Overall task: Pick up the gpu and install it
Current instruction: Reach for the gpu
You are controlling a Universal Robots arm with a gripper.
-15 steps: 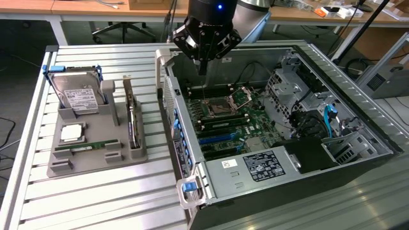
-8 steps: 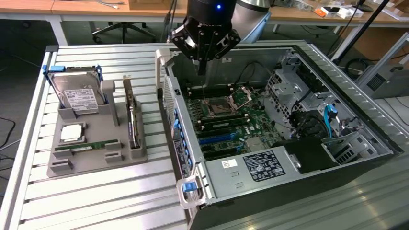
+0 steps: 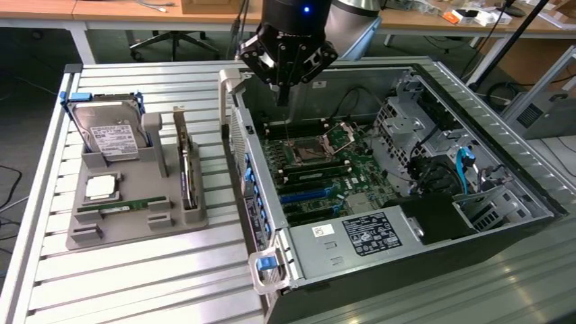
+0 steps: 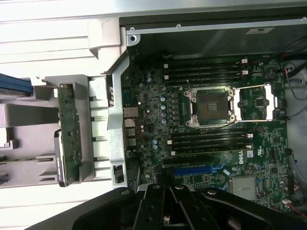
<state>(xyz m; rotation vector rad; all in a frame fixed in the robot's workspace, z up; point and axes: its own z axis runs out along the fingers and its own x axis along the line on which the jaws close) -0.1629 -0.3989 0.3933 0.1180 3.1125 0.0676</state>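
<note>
The gpu [image 3: 186, 165] stands on edge in a slot of the grey holder [image 3: 135, 229] on the exterior view's left, a thin green card with a dark face. In the wrist view the gpu [image 4: 69, 132] lies beside the case wall. My gripper [image 3: 282, 94] hangs above the far end of the open computer case [image 3: 236, 121], to the right of the gpu and apart from it. Its fingers [image 4: 156, 211] are shut together with nothing between them. Below them lies the motherboard [image 3: 320, 158] with a blue card slot [image 4: 199, 170].
The holder also carries a silver hard drive [image 3: 110, 135], a processor chip [image 3: 101, 187] and a slim memory stick [image 3: 121, 204]. Inside the case are an open processor socket [image 4: 211, 105], a power supply [image 3: 360, 236] and drive cages [image 3: 423, 135]. All stand on a slatted metal table [image 3: 135, 283].
</note>
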